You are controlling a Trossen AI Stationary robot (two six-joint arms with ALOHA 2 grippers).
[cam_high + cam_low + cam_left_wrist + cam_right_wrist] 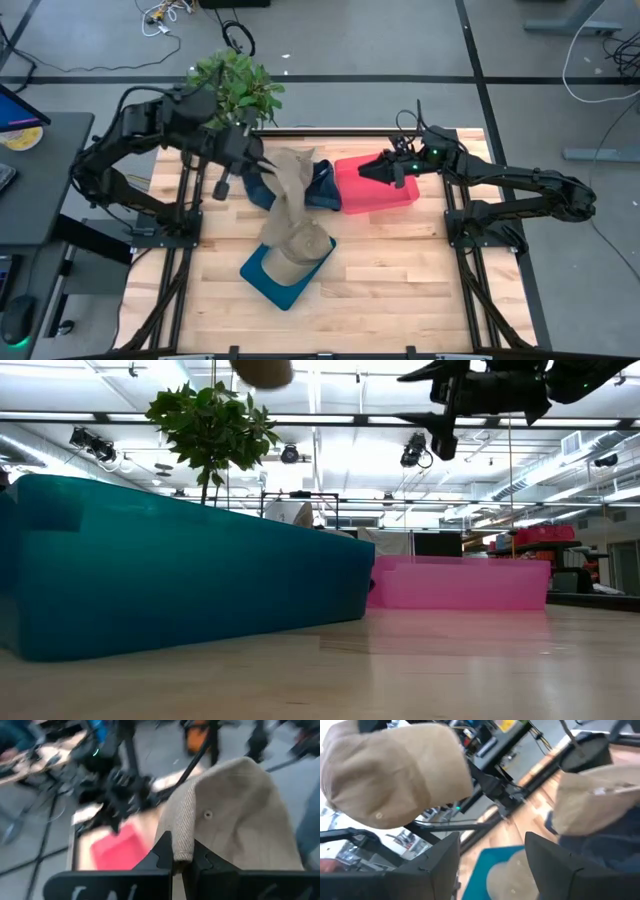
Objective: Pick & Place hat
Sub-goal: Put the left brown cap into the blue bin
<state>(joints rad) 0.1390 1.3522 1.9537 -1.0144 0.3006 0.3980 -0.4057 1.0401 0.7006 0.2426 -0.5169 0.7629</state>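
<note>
My left gripper (264,160) is raised over the table's far middle, shut on a beige hat (290,195). That hat also shows in the left wrist view (235,810) and in the right wrist view (395,775). A teal bin (262,280) near the table's middle has beige hats (300,250) lying in it. Dark blue hats (322,186) lie beside a pink bin (385,200). My right gripper (372,170) hovers open over the pink bin's left end, with nothing between its fingers (440,865). My left gripper pinches the beige hat's stitched edge (181,845) between its two fingers. The fingers come from the table's left, slanting a little downward. The hat is lifted clear of the table and the bins, and its crown (250,795) stretches out beyond the fingertips.
A potted plant (238,88) stands at the far edge behind my left arm. Another beige hat (600,795) lies on the dark blue ones. Bare wood (400,290) stretches along the near and right parts of the table.
</note>
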